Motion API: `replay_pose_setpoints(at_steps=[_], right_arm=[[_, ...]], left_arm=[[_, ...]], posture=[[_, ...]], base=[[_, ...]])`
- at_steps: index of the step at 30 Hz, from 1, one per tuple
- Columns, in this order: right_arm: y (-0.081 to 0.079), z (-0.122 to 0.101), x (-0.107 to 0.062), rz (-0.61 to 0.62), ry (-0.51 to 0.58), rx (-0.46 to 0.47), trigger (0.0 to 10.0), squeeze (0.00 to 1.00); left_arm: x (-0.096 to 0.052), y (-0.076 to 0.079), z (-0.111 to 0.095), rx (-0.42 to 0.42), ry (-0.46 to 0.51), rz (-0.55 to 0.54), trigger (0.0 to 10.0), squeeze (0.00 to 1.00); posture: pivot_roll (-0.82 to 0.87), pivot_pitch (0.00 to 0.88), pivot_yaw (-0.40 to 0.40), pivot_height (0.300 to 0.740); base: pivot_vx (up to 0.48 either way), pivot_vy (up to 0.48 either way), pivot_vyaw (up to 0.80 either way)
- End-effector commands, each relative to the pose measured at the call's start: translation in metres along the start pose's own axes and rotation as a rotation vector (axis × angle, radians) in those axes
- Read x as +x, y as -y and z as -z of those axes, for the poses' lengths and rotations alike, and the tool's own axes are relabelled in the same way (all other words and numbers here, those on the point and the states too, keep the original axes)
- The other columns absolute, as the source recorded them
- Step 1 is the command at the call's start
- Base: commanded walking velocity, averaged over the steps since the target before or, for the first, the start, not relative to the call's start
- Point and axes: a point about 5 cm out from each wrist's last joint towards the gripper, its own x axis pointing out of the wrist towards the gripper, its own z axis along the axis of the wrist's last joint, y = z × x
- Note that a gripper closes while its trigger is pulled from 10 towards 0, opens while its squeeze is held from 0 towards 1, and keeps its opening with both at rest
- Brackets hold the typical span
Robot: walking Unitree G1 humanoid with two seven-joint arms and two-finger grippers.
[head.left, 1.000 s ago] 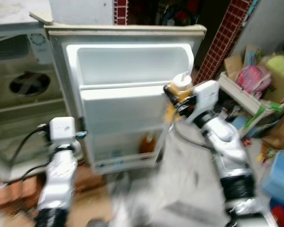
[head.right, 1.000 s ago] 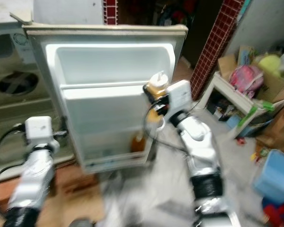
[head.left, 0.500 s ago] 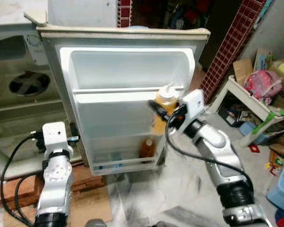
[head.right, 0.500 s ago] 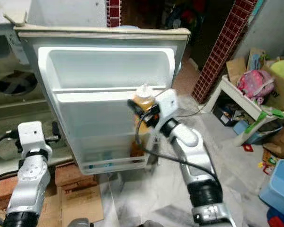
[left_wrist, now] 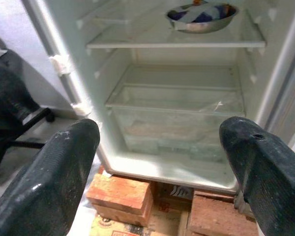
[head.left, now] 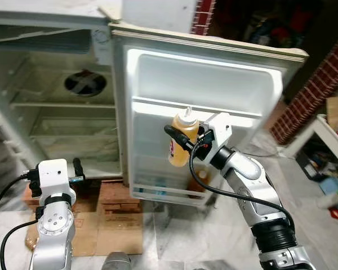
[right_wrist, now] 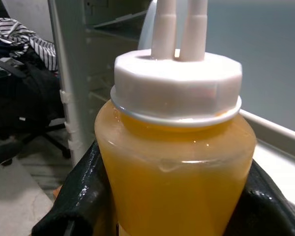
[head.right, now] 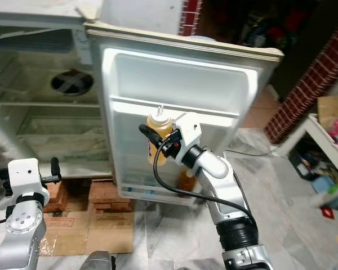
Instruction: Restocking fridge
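Up front, the right gripper clasps an orange squeeze bottle with a white nozzle cap, its two black fingers pressed on either side of the bottle's body. The bottle stands upright, held just in front of the open fridge door, level with the door's middle shelf rail. Lower down, another orange bottle sits in the door's bottom rack. The left gripper is held well above the floor, its fingers spread wide apart with nothing between them, facing the fridge's interior. Inside, a metal bowl rests on a glass shelf above a clear crisper drawer. Bricks prop up the fridge over flattened cardboard.
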Motion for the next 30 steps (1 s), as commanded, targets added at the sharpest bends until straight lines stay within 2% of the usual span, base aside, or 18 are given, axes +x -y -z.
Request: replay_pose_setpoints(at_steps=[1, 5, 9, 14, 18, 24, 30], right_arm=[[0.008, -0.006, -0.001, 0.041, 0.018, -0.013, 10.0, 0.0], [0.019, -0.006, -0.004, 0.161, 0.027, 0.023, 10.0, 0.0], [0.021, -0.005, -0.006, 0.228, 0.034, 0.069, 10.0, 0.0], [0.015, -0.001, -0.007, 0.226, 0.024, 0.082, 10.0, 0.0], [0.013, 0.001, -0.006, 0.227, 0.017, 0.084, 10.0, 0.0], [0.015, 0.0, -0.005, 0.247, 0.012, 0.078, 10.0, 0.0], [0.02, -0.002, -0.008, 0.294, 0.021, 0.062, 10.0, 0.0]], left_arm=[[-0.001, 0.004, -0.003, 0.002, 0.004, 0.025, 10.0, 0.0], [0.0, 0.008, -0.005, -0.008, 0.006, 0.054, 10.0, 0.0], [0.0, 0.01, -0.004, -0.011, -0.002, 0.07, 10.0, 0.0], [0.0, 0.012, -0.004, -0.046, -0.013, 0.09, 10.0, 0.0], [-0.001, 0.015, -0.004, -0.043, -0.017, 0.109, 10.0, 0.0], [-0.002, 0.018, -0.005, -0.055, -0.015, 0.139, 10.0, 0.0], [-0.002, 0.018, -0.006, -0.038, -0.004, 0.134, 10.0, 0.0]], posture=[[0.06, 0.0, -0.091, 0.74], [0.06, 0.0, -0.089, 0.74], [0.06, 0.0, -0.088, 0.74], [0.06, 0.0, -0.088, 0.74], [0.06, 0.0, -0.089, 0.74], [0.06, 0.0, -0.091, 0.74], [0.06, 0.0, -0.091, 0.74]], base=[[0.0, 0.0, 0.0], [0.0, 0.0, 0.0], [0.0, 0.0, 0.0], [0.0, 0.0, 0.0], [-0.073, 0.096, 0.0], [-0.234, 0.368, 0.0], [0.0, 0.0, 0.0]])
